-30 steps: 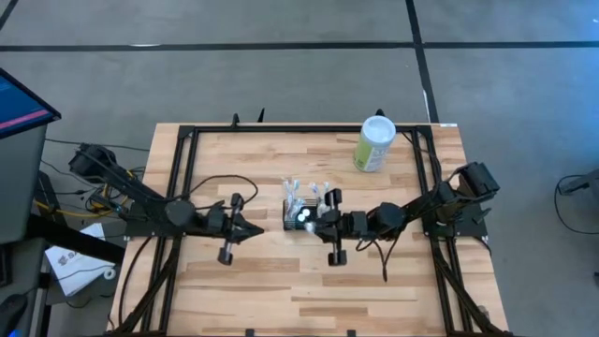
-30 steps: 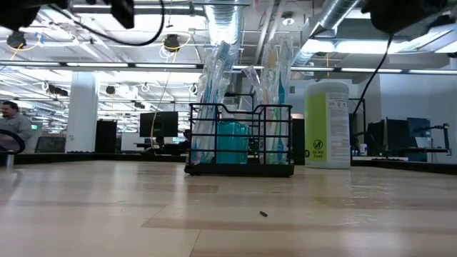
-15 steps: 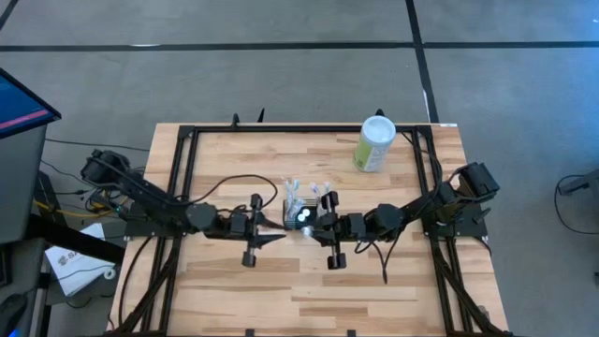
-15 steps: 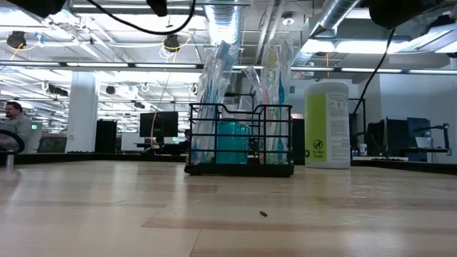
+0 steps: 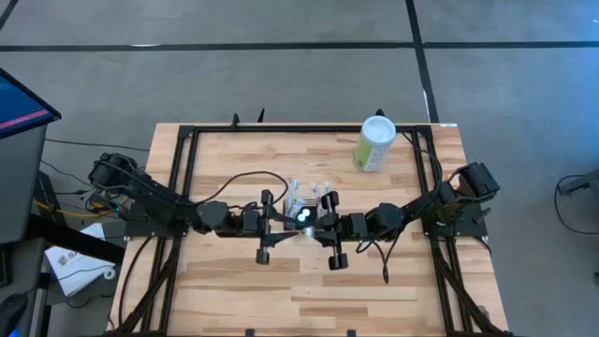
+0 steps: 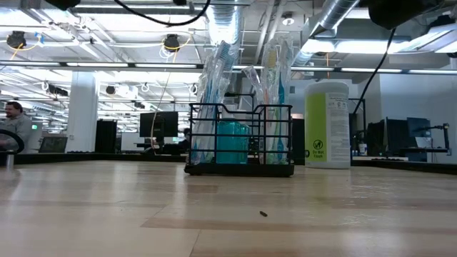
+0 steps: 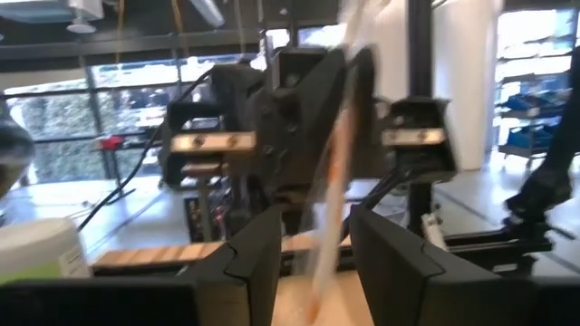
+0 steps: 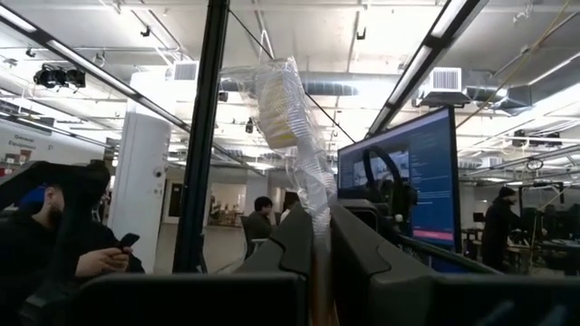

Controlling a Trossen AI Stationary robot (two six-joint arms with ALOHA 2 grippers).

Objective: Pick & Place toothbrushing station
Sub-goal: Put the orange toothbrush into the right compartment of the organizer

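Your toothbrushing station (image 5: 301, 213) sits at the centre of the desk (image 5: 234, 290), unmoved from a second ago. Your left gripper (image 5: 284, 221) has travelled rightward from the centre-left and now meets the caddy's left side, its jaws spread apart around a wrapped toothbrush (image 7: 333, 195). Your right gripper (image 5: 320, 221) stays at the caddy's right side, jaws pinched on the same wrapped toothbrush (image 8: 292, 136). A pale-green canister (image 5: 374, 143) stands upper right.

Canister label (image 6: 327, 133): dark print and a round symbol on pale green, too small to read.
Monitor (image 8: 410, 186): screen content unreadable.
Readable text: none.
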